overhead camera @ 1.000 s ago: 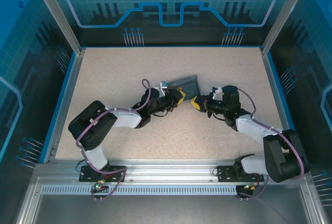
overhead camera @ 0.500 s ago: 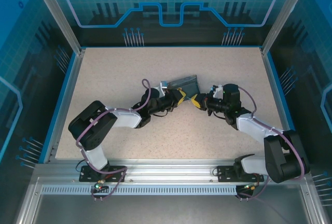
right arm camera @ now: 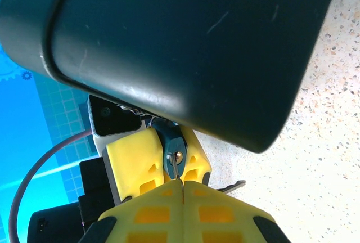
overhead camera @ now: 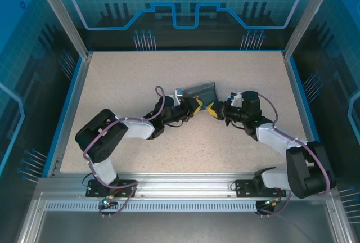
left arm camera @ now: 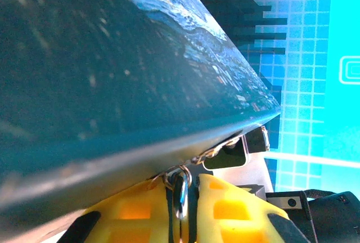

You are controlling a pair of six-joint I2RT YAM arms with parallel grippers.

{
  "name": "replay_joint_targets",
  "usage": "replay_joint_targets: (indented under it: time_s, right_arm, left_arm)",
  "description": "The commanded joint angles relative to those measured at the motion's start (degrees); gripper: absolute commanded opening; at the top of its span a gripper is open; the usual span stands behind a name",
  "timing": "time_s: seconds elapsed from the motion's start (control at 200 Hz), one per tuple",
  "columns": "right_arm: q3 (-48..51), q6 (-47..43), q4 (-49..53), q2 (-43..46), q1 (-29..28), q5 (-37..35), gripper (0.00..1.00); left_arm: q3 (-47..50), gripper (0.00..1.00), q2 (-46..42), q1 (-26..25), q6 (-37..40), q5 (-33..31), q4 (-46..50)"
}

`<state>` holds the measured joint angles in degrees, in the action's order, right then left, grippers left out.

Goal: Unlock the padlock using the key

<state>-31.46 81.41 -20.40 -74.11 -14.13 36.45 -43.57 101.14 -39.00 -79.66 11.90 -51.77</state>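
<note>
1. Finds the box with the padlock (overhead camera: 199,91) near the middle of the surface (overhead camera: 129,80), lying askew, with both end effectors meeting at its near edge.
2. Pinches the padlock just under the box's lower edge in the left end effector (overhead camera: 194,106), fingers almost together on it, so steadying the padlock.
3. Grips the key (right arm camera: 176,171) in the right end effector (overhead camera: 212,109), fingers fully closed on its head, with the thin blade reaching toward the padlock.
4. Seems to have the blade tip at, or just inside, the round keyway (right arm camera: 178,156) of the small teal padlock (right arm camera: 170,142) below the box's dark side; so, judged done: grasping both, lining up.
5. Judged left: seating the key fully, turning it, freeing the ring.
6. Cannot tell how deep the blade sits, nor whether any turn is made. Cannot see the key head, buried between the pads. From above, too small to make out: key and keyway. Loses the box's ends past the frame in both wrist views.
</note>
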Motion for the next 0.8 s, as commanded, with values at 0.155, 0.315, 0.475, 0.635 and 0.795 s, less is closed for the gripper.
replay_joint_targets:
  time_s: [0.155, 0.315, 0.475, 0.635, 0.795]
  right_arm:
    - [-1.5, -0.9, 0.0, 0.0, 0.2, -0.1, 0.0]
    - [-1.5, -1.0, -0.2, -0.4, 0.1, -0.3, 0.0]
    - [-1.4, -0.8, -0.5, -0.5, 0.0, -0.3, 0.0]
    - [-1.3, -0.3, -0.7, -0.5, -0.2, -1.1, 0.0]
    - [-2.3, 0.2, -1.7, -1.8, -0.9, -1.1, 0.0]
  left_arm:
    - [-2.6, 0.0, -0.2, -0.5, -0.4, 1.4, -5.5]
    - [-2.8, 0.0, -0.1, -0.5, -0.5, 1.3, -5.7]
    - [-3.3, 0.0, 0.1, -0.5, -0.6, 1.2, -5.9]
    - [-3.5, 0.0, 0.4, -0.6, -0.7, 1.2, -6.1]
    - [-3.8, 0.0, 0.8, -0.9, -1.0, 1.2, -6.6]
